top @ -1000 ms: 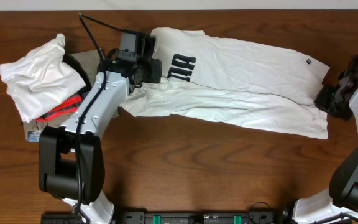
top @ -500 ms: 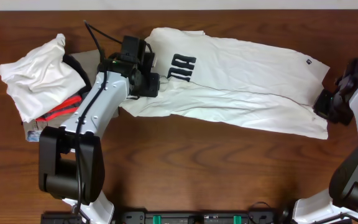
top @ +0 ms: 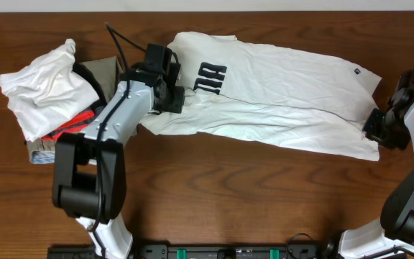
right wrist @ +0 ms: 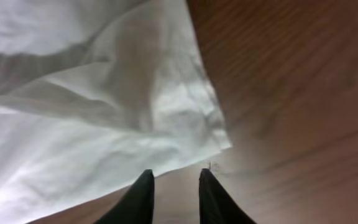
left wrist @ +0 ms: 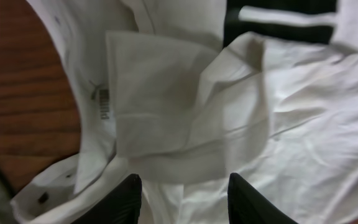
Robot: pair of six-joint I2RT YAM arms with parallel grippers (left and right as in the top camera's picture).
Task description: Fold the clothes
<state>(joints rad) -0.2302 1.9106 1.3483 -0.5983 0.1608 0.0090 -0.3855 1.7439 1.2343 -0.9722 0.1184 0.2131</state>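
A white T-shirt lies spread across a brown wooden desk [top: 214,187], running from upper centre out to the right edge, with black lettering [top: 208,75] near the left end. The left pincer [top: 171,97] hovers over that end with its fingers [left wrist: 126,199] spread above wrinkled cloth, pinching nothing. The right pincer [top: 376,128] sits at the far right hem with its fingers [right wrist: 143,196] narrowly parted over bare wood, just short of the cloth's corner. At far left lies a heap: a white garment [top: 42,90], red-and-black cloth [top: 70,128] and khaki cloth [top: 110,72].
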